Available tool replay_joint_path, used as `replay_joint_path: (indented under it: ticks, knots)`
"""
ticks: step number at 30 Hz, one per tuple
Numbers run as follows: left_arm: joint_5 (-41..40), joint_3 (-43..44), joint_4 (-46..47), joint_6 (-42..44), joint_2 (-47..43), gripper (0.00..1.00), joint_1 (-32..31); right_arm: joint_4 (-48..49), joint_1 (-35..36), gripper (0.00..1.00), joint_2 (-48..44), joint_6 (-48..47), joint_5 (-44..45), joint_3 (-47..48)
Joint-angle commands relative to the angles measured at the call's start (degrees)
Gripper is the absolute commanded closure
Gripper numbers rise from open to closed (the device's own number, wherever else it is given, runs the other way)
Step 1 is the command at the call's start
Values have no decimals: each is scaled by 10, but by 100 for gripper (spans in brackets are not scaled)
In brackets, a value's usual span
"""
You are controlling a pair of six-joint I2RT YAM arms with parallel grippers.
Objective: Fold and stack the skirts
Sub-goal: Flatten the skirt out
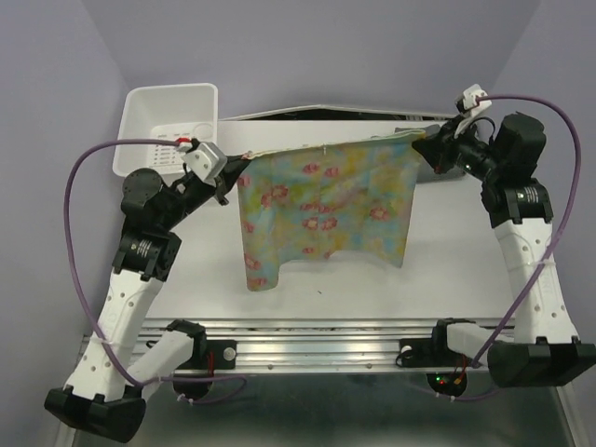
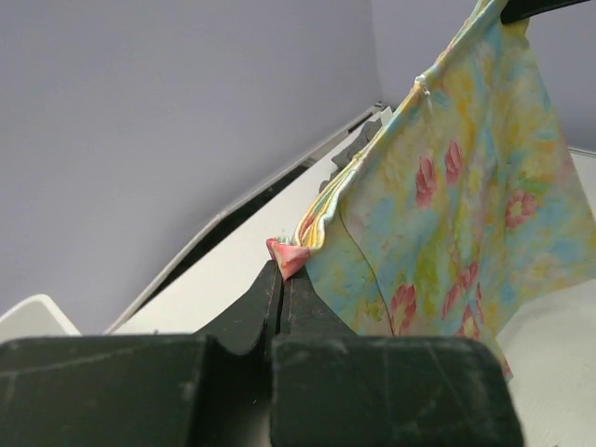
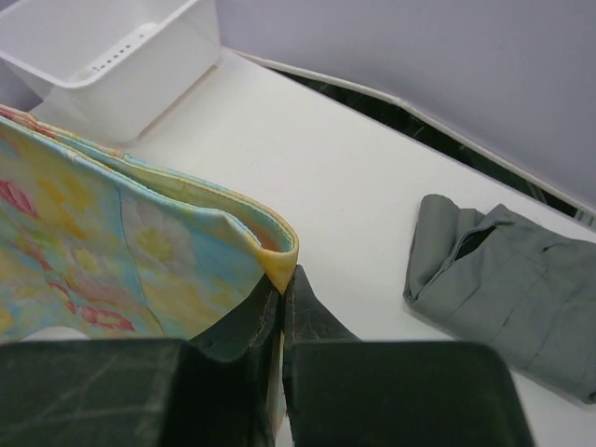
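The floral skirt (image 1: 326,207), pastel yellow-blue-green with pink flowers, hangs spread out in the air above the table between both grippers. My left gripper (image 1: 240,160) is shut on its upper left corner, which pokes out pink past the jaws in the left wrist view (image 2: 282,268). My right gripper (image 1: 421,142) is shut on the upper right corner; the yellow hem (image 3: 279,253) folds over the jaw tips (image 3: 282,279). The grey skirt (image 3: 507,284) lies folded on the table, to the right in the right wrist view. My right gripper and the hanging cloth partly hide it in the top view.
A white plastic bin (image 1: 172,126) stands at the back left of the white table (image 1: 317,298); it also shows in the right wrist view (image 3: 112,56). Purple walls close in the back and sides. A metal rail (image 1: 317,349) runs along the near edge.
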Motion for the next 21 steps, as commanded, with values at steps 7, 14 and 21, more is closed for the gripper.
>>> replay_joint_path:
  ticks: [7,14,21]
  knots:
    - [-203,159,-75,-44,305,57,15,-37,16,41,319,12,152,166]
    - [-259,365,-182,-55,463,23,41,-148,22,26,451,5,192,330]
    - [-242,285,-197,-20,416,25,41,-146,32,32,378,-58,103,159]
